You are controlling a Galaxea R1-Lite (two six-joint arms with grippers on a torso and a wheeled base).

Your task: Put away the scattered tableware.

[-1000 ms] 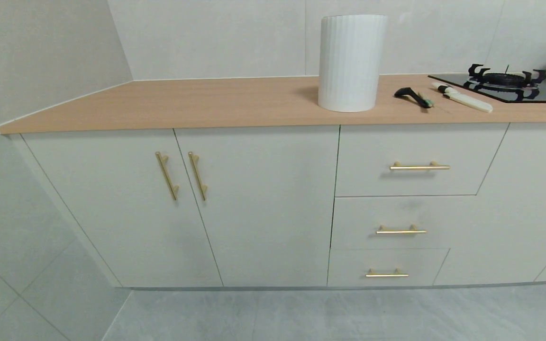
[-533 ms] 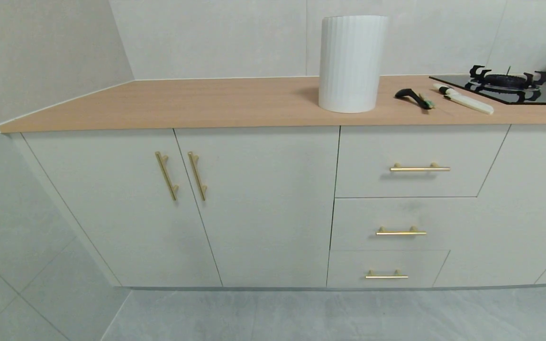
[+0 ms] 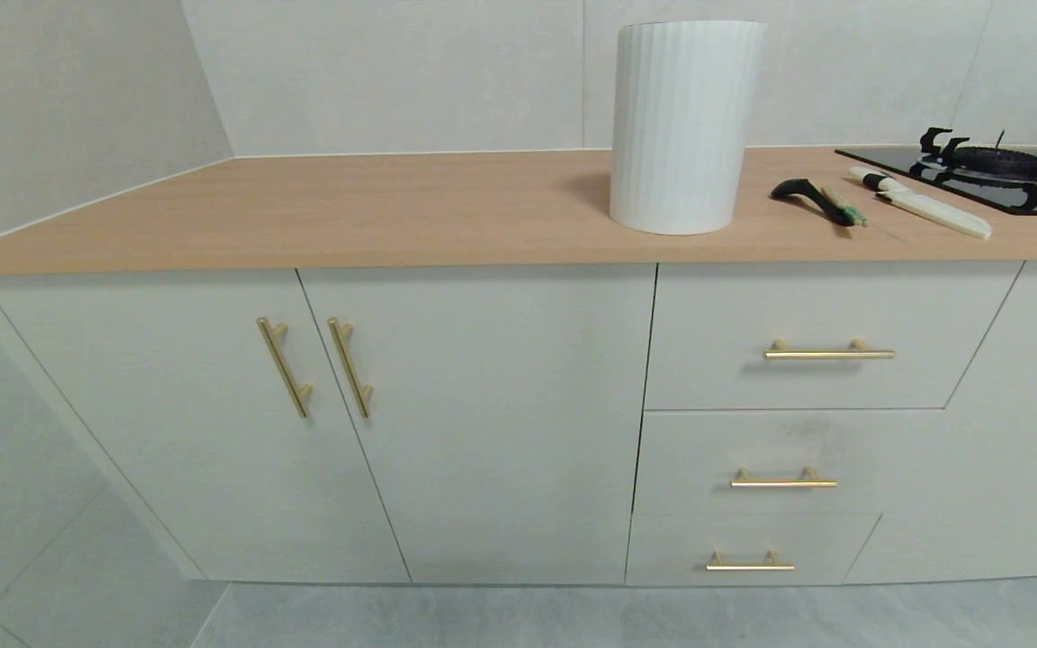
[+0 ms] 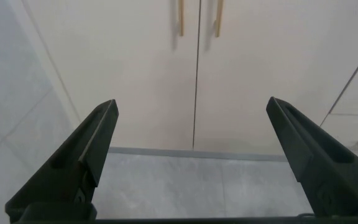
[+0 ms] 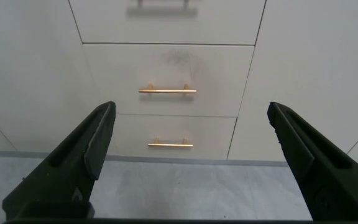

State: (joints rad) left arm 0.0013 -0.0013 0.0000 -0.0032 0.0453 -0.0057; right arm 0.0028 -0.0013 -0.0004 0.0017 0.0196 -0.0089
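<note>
countertop (image 3: pixel 392 207): matt wood | container (image 3: pixel 680 126): ribbed, matt | drawer handle (image 3: pixel 829 354): brassy metal

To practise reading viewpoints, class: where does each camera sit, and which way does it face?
Head: on the head, looking down at the countertop, white cylinder and cupboards.
Left wrist: between open jaws, facing the door handles.
Right wrist: between open jaws, facing the lower drawers.
Head view shares handles with left, drawers with right.

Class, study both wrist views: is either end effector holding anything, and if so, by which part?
Nothing is held. The black left end effector and black right end effector are both open and empty.
</note>
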